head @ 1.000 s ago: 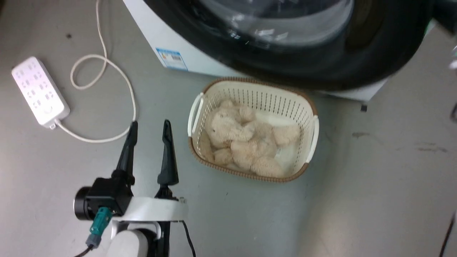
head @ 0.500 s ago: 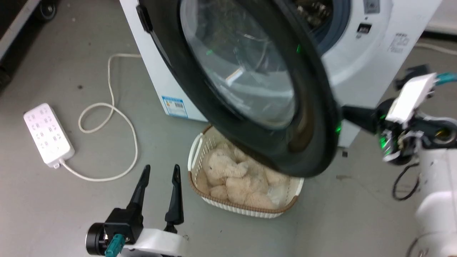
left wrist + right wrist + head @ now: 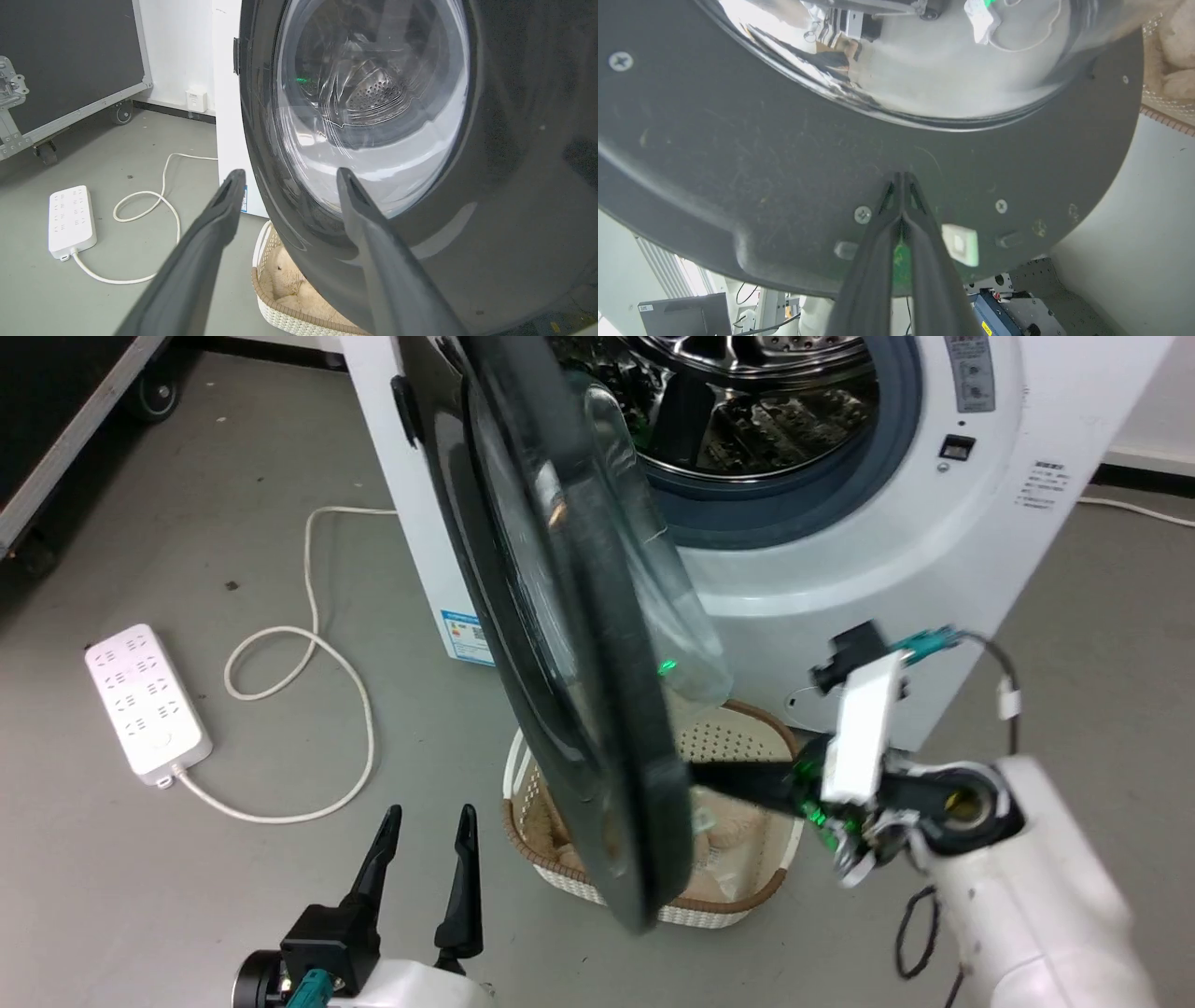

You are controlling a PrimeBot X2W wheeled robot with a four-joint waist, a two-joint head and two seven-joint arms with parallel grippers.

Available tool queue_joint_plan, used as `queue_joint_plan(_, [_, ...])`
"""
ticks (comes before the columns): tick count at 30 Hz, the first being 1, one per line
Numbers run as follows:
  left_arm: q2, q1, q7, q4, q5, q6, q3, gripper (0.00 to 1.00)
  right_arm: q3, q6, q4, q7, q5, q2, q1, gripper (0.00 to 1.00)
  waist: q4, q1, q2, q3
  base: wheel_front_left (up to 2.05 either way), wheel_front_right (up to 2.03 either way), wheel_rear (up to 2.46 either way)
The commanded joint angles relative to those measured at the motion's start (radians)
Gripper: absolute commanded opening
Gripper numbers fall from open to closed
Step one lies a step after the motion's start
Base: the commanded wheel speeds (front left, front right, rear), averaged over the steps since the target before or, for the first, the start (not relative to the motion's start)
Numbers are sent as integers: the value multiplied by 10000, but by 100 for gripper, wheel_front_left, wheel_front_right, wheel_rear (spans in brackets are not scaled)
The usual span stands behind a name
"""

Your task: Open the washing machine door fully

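My right gripper (image 3: pixel 903 176), fingers pinched together, presses the inside of the half-open washing machine door (image 3: pixel 611 728) (left gripper (image 3: pixel 429 814) gapes, empty); finishing likely needs a farther outward push.

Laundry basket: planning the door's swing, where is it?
Head view, low centre: laundry basket on the floor before the washing machine, beneath the lower edge of the door.

Right gripper (image 3: pixel 702 774) apparently touching door (image 3: pixel 551 616)
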Motion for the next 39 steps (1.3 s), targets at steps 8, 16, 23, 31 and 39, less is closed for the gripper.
queue_joint_plan(8, [4, -21, -53, 214, 111, -211, -46, 100, 1257, 10, -550, -809, 718, 48, 487, 0, 189, 1, 0, 42, 0, 0, 0])
queue_joint_plan(16, [6, -57, -53, 257, 180, -389, 232, 100, 789, 10, -1376, -2022, -183, -316, 946, 100, 28, 1, 0, -165, 0, 0, 0])
queue_joint_plan(23, [29, 38, -53, 257, 54, -593, 716, 100, 1067, 10, -3883, -6046, -4543, -2195, 1723, 100, -622, 1, 0, -523, 0, 0, 0])
queue_joint_plan(31, [76, 372, -53, 171, -31, -847, 1366, 100, -278, 10, -4534, -11082, -10811, -2511, 3219, 100, -1494, 1, 0, -970, 0, 0, 0])
queue_joint_plan(39, [173, 681, -53, 154, -1, -959, 1679, 100, -2318, 10, -5737, -12139, -13589, -322, 5904, 100, -2071, 1, 0, -1119, 0, 0, 0])
